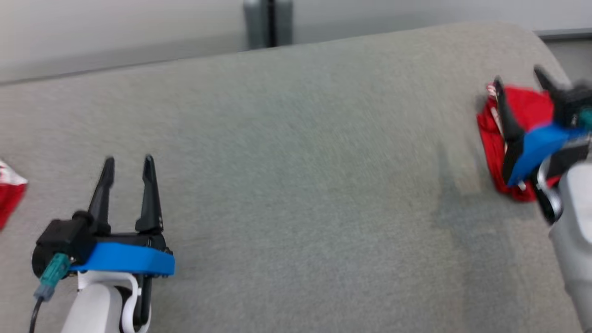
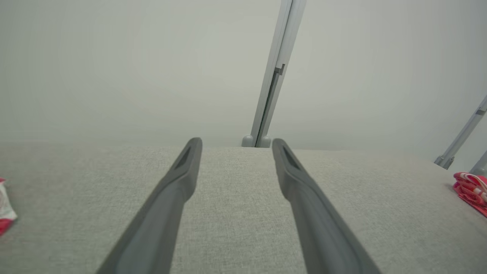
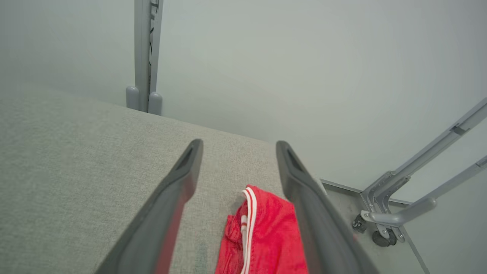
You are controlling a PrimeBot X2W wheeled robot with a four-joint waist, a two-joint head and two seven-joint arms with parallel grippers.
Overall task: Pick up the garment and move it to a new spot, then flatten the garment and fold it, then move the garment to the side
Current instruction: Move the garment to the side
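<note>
Red garment w/ white trim lies folded at far right end of grey fabric surface, near its edge. R gripper over it, fingers spread wide, garment seen between them from wrist cam – contact can't tell, blurred. L gripper low at left, well apart from garment, fingers spread, nothing between – just bare fabric. Red-white item at far left edge.
</note>
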